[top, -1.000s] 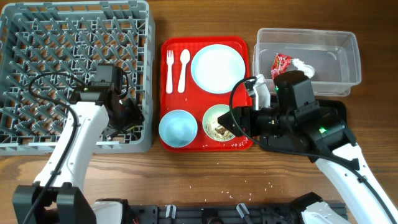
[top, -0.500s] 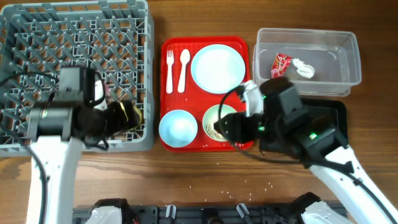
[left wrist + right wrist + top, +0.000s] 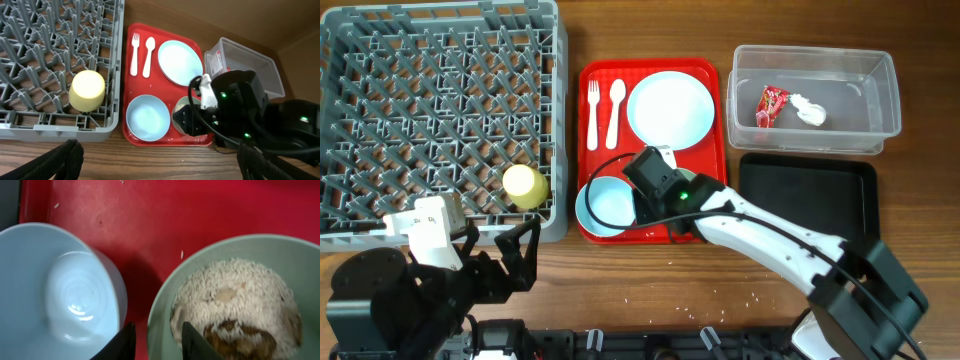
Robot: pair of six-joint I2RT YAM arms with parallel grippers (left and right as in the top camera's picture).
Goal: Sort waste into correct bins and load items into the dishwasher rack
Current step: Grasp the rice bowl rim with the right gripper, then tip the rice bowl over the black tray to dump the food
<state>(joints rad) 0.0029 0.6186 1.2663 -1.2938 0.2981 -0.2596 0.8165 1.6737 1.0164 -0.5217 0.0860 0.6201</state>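
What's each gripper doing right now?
Left gripper: open, empty.
Right gripper: closing, fingers straddling the rice bowl rim.

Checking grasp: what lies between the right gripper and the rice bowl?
Nothing: the right wrist view shows the right gripper straddling the rice bowl's rim.

Red tray [image 3: 605, 162], grey rack [image 3: 420, 80], yellow cup [image 3: 525, 186], pale blue plate [image 3: 670, 110]

Yellow cup [image 3: 524, 186] rests inside the grey rack [image 3: 561, 120].
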